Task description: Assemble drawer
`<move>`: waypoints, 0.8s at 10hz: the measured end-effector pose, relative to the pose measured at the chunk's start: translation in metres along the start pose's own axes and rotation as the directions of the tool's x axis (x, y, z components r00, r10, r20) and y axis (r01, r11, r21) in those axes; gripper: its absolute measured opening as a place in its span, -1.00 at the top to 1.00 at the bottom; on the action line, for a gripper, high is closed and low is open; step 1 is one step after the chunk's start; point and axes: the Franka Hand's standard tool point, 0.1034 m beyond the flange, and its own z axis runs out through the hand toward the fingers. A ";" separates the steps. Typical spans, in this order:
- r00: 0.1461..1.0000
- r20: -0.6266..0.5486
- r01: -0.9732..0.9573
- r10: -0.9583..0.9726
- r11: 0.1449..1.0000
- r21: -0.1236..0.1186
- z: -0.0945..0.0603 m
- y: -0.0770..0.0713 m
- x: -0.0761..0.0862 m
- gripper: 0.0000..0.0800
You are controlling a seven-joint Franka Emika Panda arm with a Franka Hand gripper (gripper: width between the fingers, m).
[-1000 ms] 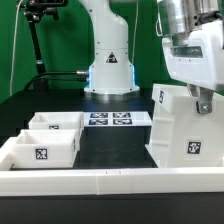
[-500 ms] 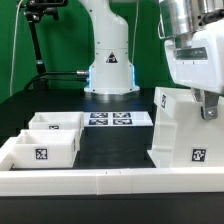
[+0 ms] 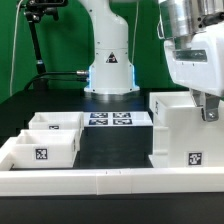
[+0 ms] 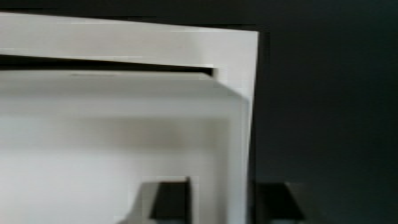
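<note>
The drawer's tall white housing (image 3: 183, 135) stands flat on the table at the exterior view's right, a tag on its front. My gripper (image 3: 207, 106) comes down from above and is shut on the housing's upper side wall. In the wrist view the dark fingers (image 4: 169, 205) sit on either side of that thin white wall (image 4: 231, 120), with my gripper (image 4: 222, 195) straddling it. Two shallow white trays, one in front (image 3: 40, 152) and one behind it (image 3: 56, 123), lie at the exterior view's left.
The marker board (image 3: 118, 119) lies in the middle, behind the dark mat. A long low white border wall (image 3: 110, 183) runs along the front. The robot base (image 3: 108, 70) stands at the back, and a black stand (image 3: 40, 40) is at the back left.
The housing was tilted, with one side lifted. It has swung down and now stands level on the table, with my gripper still on its wall.
</note>
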 end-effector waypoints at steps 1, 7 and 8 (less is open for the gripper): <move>1.000 0.000 0.002 -0.002 1.000 0.000 0.000 0.000 0.000 0.50; 0.999 0.003 0.054 -0.054 0.998 -0.007 -0.001 0.002 -0.001 -0.62; 0.992 0.012 0.123 -0.122 0.992 -0.018 -0.010 0.004 -0.001 -0.62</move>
